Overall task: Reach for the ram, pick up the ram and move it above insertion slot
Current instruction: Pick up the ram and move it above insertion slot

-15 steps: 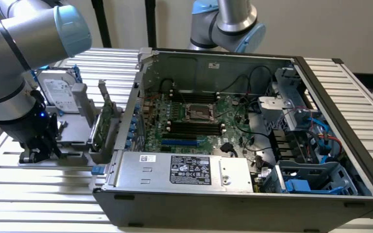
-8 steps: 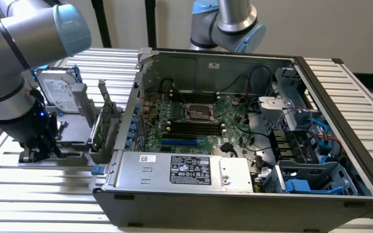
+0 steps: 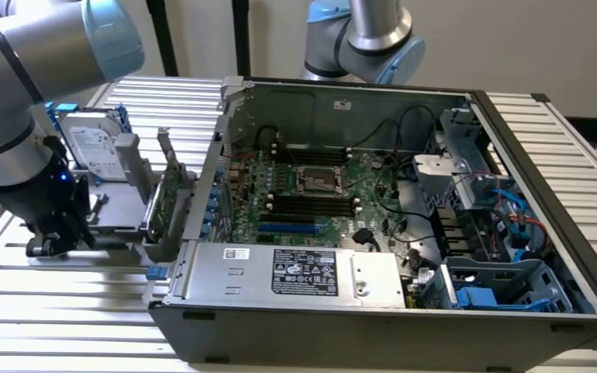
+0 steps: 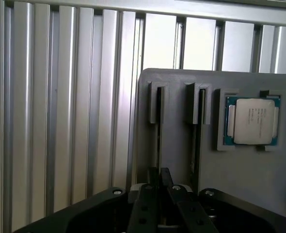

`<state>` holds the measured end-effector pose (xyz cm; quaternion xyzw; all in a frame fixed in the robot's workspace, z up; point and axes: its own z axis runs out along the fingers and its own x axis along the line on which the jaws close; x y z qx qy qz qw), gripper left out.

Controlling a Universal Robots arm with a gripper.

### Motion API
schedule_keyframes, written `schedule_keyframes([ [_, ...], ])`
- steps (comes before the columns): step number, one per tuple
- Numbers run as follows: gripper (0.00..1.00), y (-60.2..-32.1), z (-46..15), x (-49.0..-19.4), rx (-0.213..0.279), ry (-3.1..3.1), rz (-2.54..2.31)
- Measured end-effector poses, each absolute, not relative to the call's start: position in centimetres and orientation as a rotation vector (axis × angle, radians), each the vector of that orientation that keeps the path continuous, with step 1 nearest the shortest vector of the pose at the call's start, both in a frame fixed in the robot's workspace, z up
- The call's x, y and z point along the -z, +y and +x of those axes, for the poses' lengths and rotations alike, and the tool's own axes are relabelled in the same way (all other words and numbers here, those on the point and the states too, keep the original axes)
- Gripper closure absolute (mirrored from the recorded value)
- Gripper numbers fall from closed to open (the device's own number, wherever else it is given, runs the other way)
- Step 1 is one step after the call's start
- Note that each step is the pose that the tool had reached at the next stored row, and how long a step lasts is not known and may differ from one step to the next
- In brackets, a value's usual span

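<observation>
My gripper (image 4: 159, 171) is low over a grey holder (image 4: 177, 145) that has two narrow slots. Its fingers stand pressed close together in line with one slot. In that slot a thin dark edge, the ram (image 4: 158, 126) seen edge-on, runs away from the fingertips. The other slot (image 4: 199, 121) beside it looks dark too. In the exterior view my gripper (image 3: 52, 245) sits down at the holder (image 3: 112, 225), at that view's left of the open computer case. The motherboard's black insertion slots (image 3: 309, 203) lie inside the case, well apart from the gripper.
A processor chip (image 4: 252, 121) rests in a recess of the holder. A silver hard drive with blue rails (image 3: 96, 151) and a green expansion card (image 3: 169, 194) stand upright on the holder. A second arm (image 3: 366, 39) stands behind the case (image 3: 382, 326). The table is ribbed aluminium (image 3: 60, 311).
</observation>
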<state>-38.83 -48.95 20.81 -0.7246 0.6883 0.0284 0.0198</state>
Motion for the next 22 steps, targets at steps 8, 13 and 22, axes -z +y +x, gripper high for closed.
schedule_keyframes([
  [8, 0.86, -49.0, -38.8, -22.6, -0.09, 2.136, -2.249],
  [13, 0.86, -49.0, -38.7, -24.8, -0.093, 2.137, -2.25],
  [22, 0.86, -49.0, -36.8, -28.9, -0.095, 2.138, -2.251],
])
